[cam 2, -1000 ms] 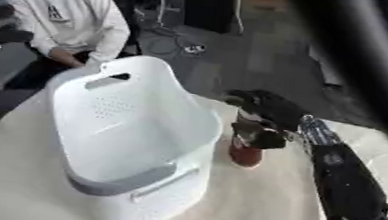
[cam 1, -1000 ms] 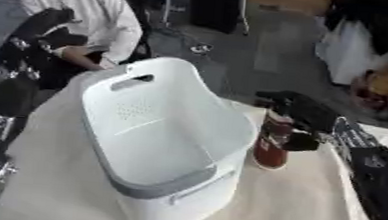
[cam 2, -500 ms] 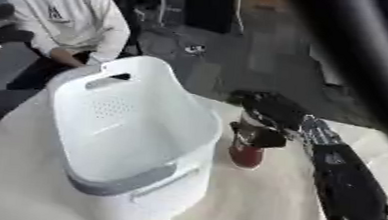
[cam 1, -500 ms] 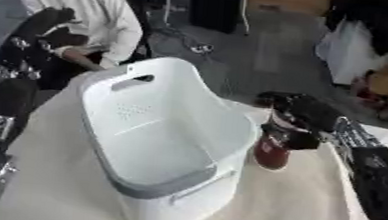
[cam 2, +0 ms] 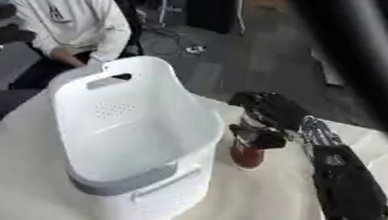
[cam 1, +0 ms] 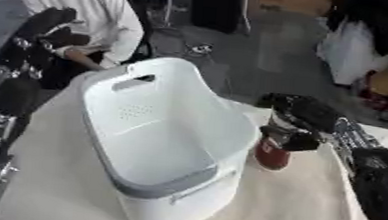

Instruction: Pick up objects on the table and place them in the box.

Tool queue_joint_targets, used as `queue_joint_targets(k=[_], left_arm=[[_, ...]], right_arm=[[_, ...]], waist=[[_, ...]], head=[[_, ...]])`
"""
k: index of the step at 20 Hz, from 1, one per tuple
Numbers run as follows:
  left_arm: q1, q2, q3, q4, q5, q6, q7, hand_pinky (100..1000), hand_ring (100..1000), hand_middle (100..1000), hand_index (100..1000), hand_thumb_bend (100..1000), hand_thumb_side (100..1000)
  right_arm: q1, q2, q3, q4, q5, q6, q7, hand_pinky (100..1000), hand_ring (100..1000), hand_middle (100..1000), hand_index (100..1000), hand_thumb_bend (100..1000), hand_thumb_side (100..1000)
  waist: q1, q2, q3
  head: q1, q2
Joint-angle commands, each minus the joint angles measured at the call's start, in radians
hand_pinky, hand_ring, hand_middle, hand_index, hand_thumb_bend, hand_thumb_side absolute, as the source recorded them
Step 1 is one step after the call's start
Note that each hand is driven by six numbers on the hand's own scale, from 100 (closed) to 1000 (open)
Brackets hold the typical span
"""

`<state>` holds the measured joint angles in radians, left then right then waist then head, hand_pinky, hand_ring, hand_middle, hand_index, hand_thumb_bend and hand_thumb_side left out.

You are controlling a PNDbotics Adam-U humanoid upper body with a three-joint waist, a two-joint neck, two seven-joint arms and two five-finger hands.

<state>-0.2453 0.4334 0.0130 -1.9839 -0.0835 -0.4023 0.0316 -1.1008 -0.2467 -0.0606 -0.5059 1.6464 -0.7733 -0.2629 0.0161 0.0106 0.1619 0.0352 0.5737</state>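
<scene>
Cream cloth covers the bench (cam 1: 311, 212). On it, the right robot hand (cam 1: 298, 121) curls its fingers around the top of a dark red bottle (cam 1: 273, 153), which stands upright beneath it, just beside the white basket (cam 1: 156, 129) to the hand's left.

The box (cam 1: 155, 144) stands in the middle of the table (cam 1: 311, 212). The bottle (cam 1: 275, 149) stands just right of it, under the right hand (cam 1: 306, 119).
</scene>
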Motion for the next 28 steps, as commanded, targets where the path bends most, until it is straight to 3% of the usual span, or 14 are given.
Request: queue_joint_targets(k=[1, 2, 3, 4, 5, 6, 7, 11, 14, 15, 17, 21, 24, 28], left_arm=[[-0.016, 0.009, 0.004, -0.016, 0.002, 0.000, 0.001, 1000, 779, 924, 1000, 439, 1000], [-0.016, 0.009, 0.004, -0.016, 0.002, 0.000, 0.001, 1000, 779, 924, 1000, 439, 1000], [-0.016, 0.009, 0.004, -0.016, 0.003, 0.000, 0.001, 1000, 779, 924, 1000, 439, 1000], [-0.016, 0.009, 0.004, -0.016, 0.003, 0.000, 0.001, 1000, 779, 924, 1000, 439, 1000], [-0.016, 0.010, 0.004, -0.016, 0.003, 0.000, 0.001, 1000, 779, 924, 1000, 439, 1000], [-0.016, 0.010, 0.004, -0.016, 0.003, 0.000, 0.001, 1000, 779, 924, 1000, 439, 1000], [-0.016, 0.010, 0.004, -0.016, 0.003, 0.000, 0.001, 1000, 778, 924, 1000, 439, 1000], [-0.016, 0.010, 0.004, -0.016, 0.003, 0.000, 0.000, 1000, 778, 924, 1000, 440, 1000], [-0.016, 0.010, 0.005, -0.016, 0.003, -0.001, 0.000, 1000, 778, 924, 1000, 441, 1000], [-0.016, 0.010, 0.005, -0.016, 0.003, -0.001, 0.000, 1000, 778, 924, 1000, 441, 1000], [-0.017, 0.009, 0.005, -0.016, 0.003, -0.001, 0.000, 1000, 778, 924, 1000, 440, 1000], [-0.017, 0.009, 0.004, -0.016, 0.004, -0.001, 0.000, 1000, 778, 924, 1000, 441, 1000], [-0.018, 0.009, 0.004, -0.016, 0.004, -0.001, -0.001, 1000, 778, 924, 1000, 441, 1000], [-0.017, 0.009, 0.004, -0.016, 0.005, -0.001, -0.001, 1000, 778, 924, 1000, 442, 1000]], right_arm=[[0.000, -0.005, 0.004, -0.006, -0.001, 0.010, 0.001, 100, 504, 730, 741, 193, 746], [0.001, -0.005, 0.004, -0.009, -0.001, 0.014, -0.004, 100, 504, 730, 741, 193, 746], [0.001, -0.005, 0.005, -0.011, -0.001, 0.017, -0.009, 100, 432, 644, 647, 212, 663], [0.002, -0.006, 0.006, -0.014, 0.001, 0.021, -0.015, 100, 432, 644, 647, 212, 663], [0.003, -0.006, 0.006, -0.017, 0.003, 0.024, -0.023, 100, 351, 555, 553, 231, 561], [0.004, -0.007, 0.007, -0.023, 0.007, 0.028, -0.036, 100, 361, 568, 565, 229, 576], [0.005, -0.008, 0.009, -0.029, 0.015, 0.030, -0.051, 100, 276, 464, 462, 280, 481], [0.013, -0.010, 0.014, -0.059, 0.076, 0.046, -0.155, 100, 112, 252, 267, 370, 277], [0.018, -0.011, 0.013, -0.066, 0.131, 0.075, -0.247, 100, 100, 105, 185, 452, 157], [0.019, -0.010, 0.012, -0.064, 0.146, 0.084, -0.275, 100, 100, 100, 166, 479, 108], [0.022, -0.009, 0.009, -0.052, 0.163, 0.088, -0.327, 100, 100, 100, 160, 486, 100], [0.023, -0.007, 0.007, -0.017, 0.146, 0.010, -0.397, 100, 100, 100, 128, 432, 100], [0.022, -0.011, 0.007, 0.004, 0.131, -0.050, -0.392, 100, 100, 100, 125, 398, 100], [0.016, -0.014, 0.000, 0.018, 0.100, -0.076, -0.349, 100, 100, 100, 123, 358, 100]], waist=[[0.003, -0.004, 0.002], [0.003, -0.004, 0.002], [0.003, -0.004, 0.002], [0.003, -0.004, 0.002], [0.003, -0.004, 0.002], [0.003, -0.004, 0.002], [0.003, -0.004, 0.002], [0.003, -0.002, 0.002], [0.003, -0.001, 0.001], [0.003, -0.001, 0.002], [0.004, -0.001, 0.002], [0.004, 0.000, 0.002], [0.004, 0.000, 0.002], [0.004, 0.000, 0.003]], head=[[0.011, -0.015], [0.012, -0.015], [0.012, -0.015], [0.013, -0.015], [0.014, -0.016], [0.014, -0.016], [0.014, -0.016], [0.016, -0.016], [0.016, -0.016], [0.016, -0.016], [0.016, -0.017], [0.018, -0.018], [0.018, -0.020], [0.020, -0.019]])
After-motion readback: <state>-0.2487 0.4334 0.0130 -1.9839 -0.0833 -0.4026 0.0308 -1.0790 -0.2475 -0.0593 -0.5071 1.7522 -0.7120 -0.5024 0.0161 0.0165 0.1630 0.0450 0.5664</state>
